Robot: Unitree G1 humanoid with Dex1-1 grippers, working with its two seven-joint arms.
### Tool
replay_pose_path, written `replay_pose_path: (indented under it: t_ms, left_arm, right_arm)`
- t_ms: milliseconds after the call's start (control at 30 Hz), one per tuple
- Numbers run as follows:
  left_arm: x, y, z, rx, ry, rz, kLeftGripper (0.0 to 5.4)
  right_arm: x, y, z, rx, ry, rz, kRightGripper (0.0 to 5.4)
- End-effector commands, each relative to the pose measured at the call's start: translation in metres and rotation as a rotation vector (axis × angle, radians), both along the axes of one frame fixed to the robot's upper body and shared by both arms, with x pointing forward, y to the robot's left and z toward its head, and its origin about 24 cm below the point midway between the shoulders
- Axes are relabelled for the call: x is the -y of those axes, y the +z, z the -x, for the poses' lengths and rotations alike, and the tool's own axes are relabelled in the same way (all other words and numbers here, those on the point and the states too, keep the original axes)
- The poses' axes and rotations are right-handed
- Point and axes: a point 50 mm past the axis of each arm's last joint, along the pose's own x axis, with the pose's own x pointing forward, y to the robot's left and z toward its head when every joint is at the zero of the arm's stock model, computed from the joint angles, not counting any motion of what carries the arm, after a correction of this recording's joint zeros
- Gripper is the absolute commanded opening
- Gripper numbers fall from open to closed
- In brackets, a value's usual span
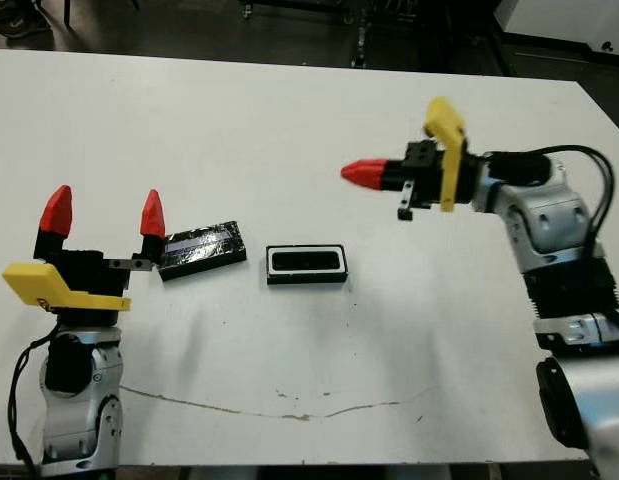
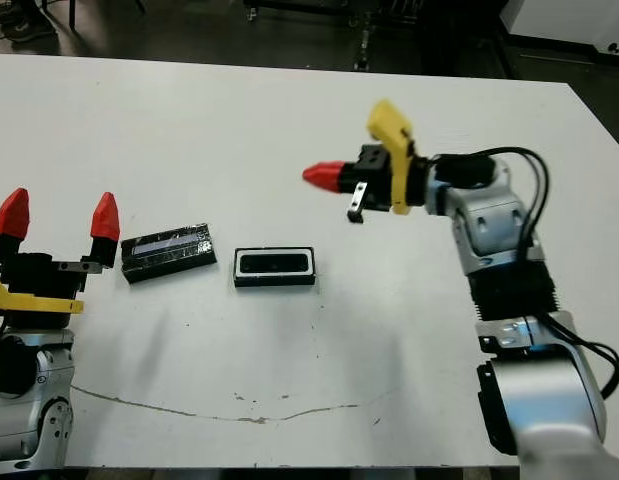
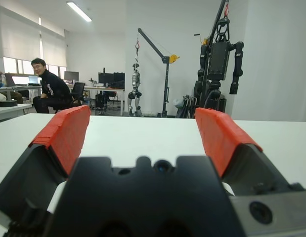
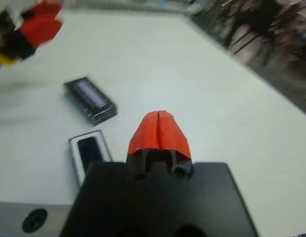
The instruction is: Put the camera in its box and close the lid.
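Sitting near the middle of the white desk (image 1: 289, 120), the box (image 1: 307, 264) is a shallow black-rimmed tray w/ the camera (image 1: 306, 262) lying flat inside it as a dark bar against the white lining. Just beside it on the robot's left lies the lid (image 1: 200, 249), a glossy black slab w/ a pale stripe, flat on the desk, a bit skewed, apart from the box by a small gap.

Left hand (image 1: 105, 215) is at the left edge of the desk, red fingertips pointing up and spread wide apart, nothing between them; its nearer fingertip sits close to the lid's left end, contact can't be told.

Right hand (image 1: 355, 172) hangs above the desk, well to the right of and beyond the box, pointing toward the robot's left. Its red fingertips are pressed together, holding nothing.

Left wrist view: a person (image 3: 48, 90) seated in the room beyond the desk.
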Motion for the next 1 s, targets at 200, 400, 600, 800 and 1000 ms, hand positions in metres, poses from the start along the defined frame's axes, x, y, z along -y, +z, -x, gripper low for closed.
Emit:
replay_pose_path:
  t_ms: [200, 400, 600, 800, 1000]
  left_arm:
    - [-0.016, 0.028, -0.009, -0.061, -0.05, -0.255, 5.4]
    - [-0.033, 0.067, -0.018, -0.261, -0.34, -0.606, 5.4]
    - [-0.037, 0.11, -0.041, -0.438, -0.566, -0.854, 5.4]
    - [-0.037, 0.124, -0.065, -0.539, -0.768, -0.876, 5.4]
    - [-0.035, 0.116, -0.088, -0.662, -0.954, -0.918, 5.4]
  right_arm:
    - [0.039, -0.001, 0.012, 0.194, -0.22, -0.099, 0.01]
    - [0.059, -0.003, 0.015, 0.185, -0.335, -0.104, 0.01]
    - [0.059, 0.0, 0.018, 0.187, -0.367, -0.109, 0.01]
    - [0.057, 0.001, 0.019, 0.191, -0.381, -0.11, 0.01]
    - [0.056, 0.0, 0.02, 0.199, -0.397, -0.089, 0.01]
